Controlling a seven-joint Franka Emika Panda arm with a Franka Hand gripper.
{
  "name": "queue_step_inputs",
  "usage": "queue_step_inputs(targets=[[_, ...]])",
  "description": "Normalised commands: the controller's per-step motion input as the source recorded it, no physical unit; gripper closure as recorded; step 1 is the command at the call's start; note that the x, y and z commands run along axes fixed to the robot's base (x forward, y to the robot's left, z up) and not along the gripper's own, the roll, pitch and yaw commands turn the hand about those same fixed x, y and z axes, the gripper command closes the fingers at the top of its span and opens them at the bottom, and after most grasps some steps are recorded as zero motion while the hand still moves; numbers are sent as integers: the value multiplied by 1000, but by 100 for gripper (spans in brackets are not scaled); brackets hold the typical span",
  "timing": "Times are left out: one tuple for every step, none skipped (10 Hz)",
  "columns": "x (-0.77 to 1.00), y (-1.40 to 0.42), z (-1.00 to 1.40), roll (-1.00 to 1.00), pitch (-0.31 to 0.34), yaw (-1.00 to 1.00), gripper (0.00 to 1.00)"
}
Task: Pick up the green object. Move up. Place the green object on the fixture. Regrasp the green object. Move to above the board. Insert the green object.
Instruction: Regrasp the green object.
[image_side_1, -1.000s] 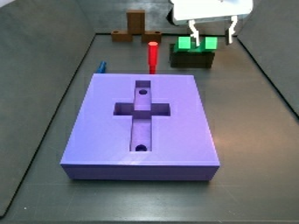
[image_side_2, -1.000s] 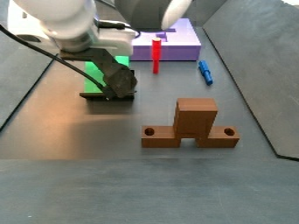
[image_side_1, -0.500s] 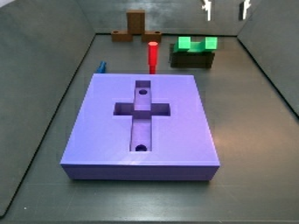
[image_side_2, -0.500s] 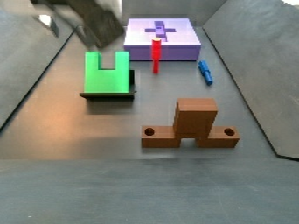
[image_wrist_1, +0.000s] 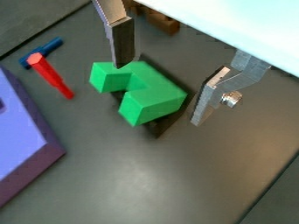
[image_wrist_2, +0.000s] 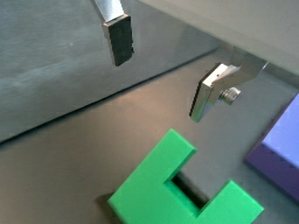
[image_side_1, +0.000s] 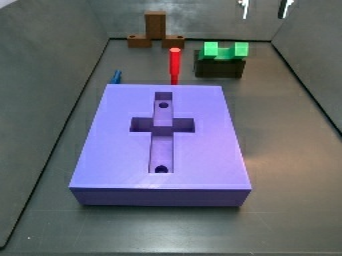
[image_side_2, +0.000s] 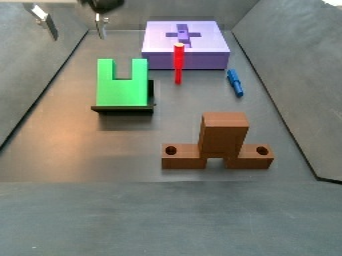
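Note:
The green object (image_side_1: 225, 49) is a bright green U-shaped block resting on the small dark fixture (image_side_1: 221, 68) at the back of the floor. It shows in both side views (image_side_2: 123, 83), propped at a slant with its notch facing up and toward the purple board. My gripper (image_side_1: 263, 8) is open and empty, high above the green object and clear of it (image_side_2: 74, 25). In both wrist views the silver fingers (image_wrist_1: 121, 48) (image_wrist_2: 119, 44) hang apart above the green object (image_wrist_1: 138, 89) (image_wrist_2: 187, 188). The purple board (image_side_1: 167, 135) with its cross recess lies in front.
A thin red peg (image_side_1: 175, 63) stands upright between the board and the fixture. A blue pen-like piece (image_side_2: 234, 81) lies beside the board. A brown wooden stand (image_side_2: 221, 143) sits apart from the fixture. Dark walls edge the floor.
The gripper has risen straight up from the green object on the fixture, nearly out of both side views. The green object stays put.

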Motion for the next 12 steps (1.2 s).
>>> queue_step_inputs(targets=[[186, 0, 86, 1000, 331, 94, 0], [180, 0, 89, 1000, 340, 94, 0], [174, 0, 91, 1000, 343, 94, 0], [166, 0, 97, 1000, 357, 91, 0], [151, 0, 97, 1000, 374, 89, 0], [146, 0, 97, 1000, 374, 89, 0], [143, 0, 100, 1000, 377, 89, 0], [137, 0, 103, 1000, 380, 86, 0], [137, 0, 103, 1000, 383, 86, 0], [137, 0, 103, 1000, 383, 86, 0], [140, 0, 103, 1000, 383, 86, 0], [146, 0, 103, 1000, 380, 83, 0]])
